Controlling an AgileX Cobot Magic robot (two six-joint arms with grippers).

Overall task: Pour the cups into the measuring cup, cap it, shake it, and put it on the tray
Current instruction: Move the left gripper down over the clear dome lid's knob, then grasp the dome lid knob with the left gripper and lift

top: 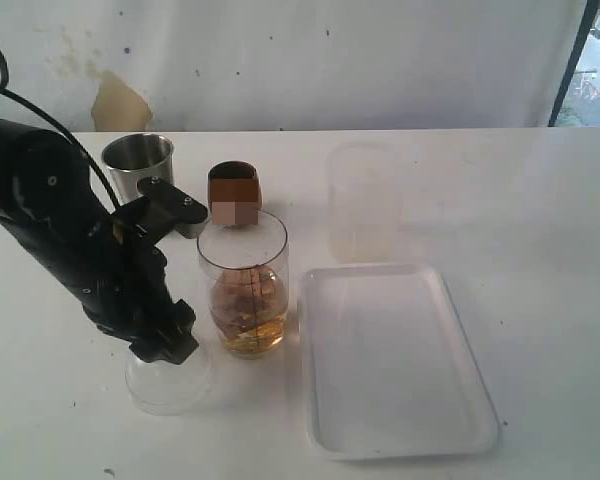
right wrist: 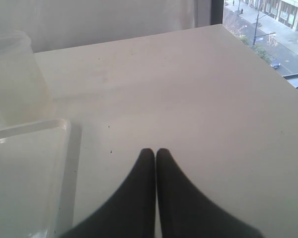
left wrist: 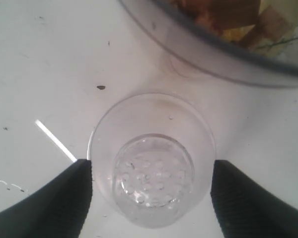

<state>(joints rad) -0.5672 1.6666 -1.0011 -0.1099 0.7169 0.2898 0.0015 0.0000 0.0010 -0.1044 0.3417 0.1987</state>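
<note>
The clear dome cap rests on the table left of the measuring cup, which holds amber liquid and brown pieces. My left gripper is right above the cap. In the left wrist view its open fingers flank the cap at the rim; I cannot tell whether they touch it. The measuring cup's base is close by. The steel tumbler and wooden cup stand behind. The white tray lies to the right. My right gripper is shut on nothing over bare table, outside the exterior view.
A frosted translucent cup stands behind the tray, also seen as the cup beside the tray's corner. The table's far edge and a window lie beyond the right gripper.
</note>
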